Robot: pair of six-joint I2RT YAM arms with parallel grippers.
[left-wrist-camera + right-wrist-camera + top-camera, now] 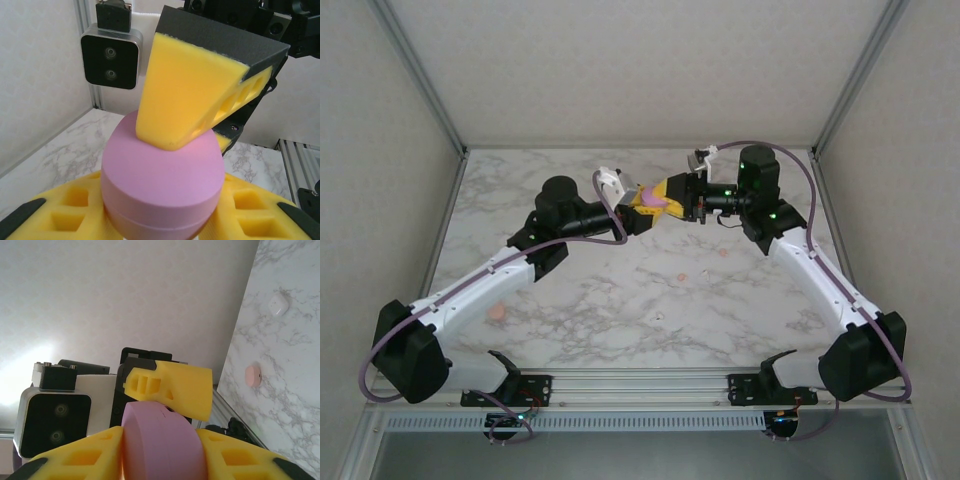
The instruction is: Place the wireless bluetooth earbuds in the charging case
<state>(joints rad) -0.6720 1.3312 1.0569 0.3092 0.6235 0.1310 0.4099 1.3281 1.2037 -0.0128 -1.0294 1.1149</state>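
Observation:
The charging case (652, 198), a rounded pink-purple pebble with its lid down, hangs above the far middle of the table. My left gripper (642, 214) is shut on it; in the left wrist view the case (160, 170) sits squeezed between my yellow fingers (65, 210). My right gripper (672, 196) comes from the opposite side, its pads tight on the case (160, 440), one finger (185, 95) lying across its top. Small earbuds lie loose on the marble: two peach ones (683, 272) (723, 252) and a white one (660, 317).
A larger peach-pink round piece (497, 312) lies on the table's left side near my left arm. In the right wrist view a white bud (278, 304) and a peach bud (253, 375) lie on the marble. Aluminium frame posts (440, 110) stand at the back corners.

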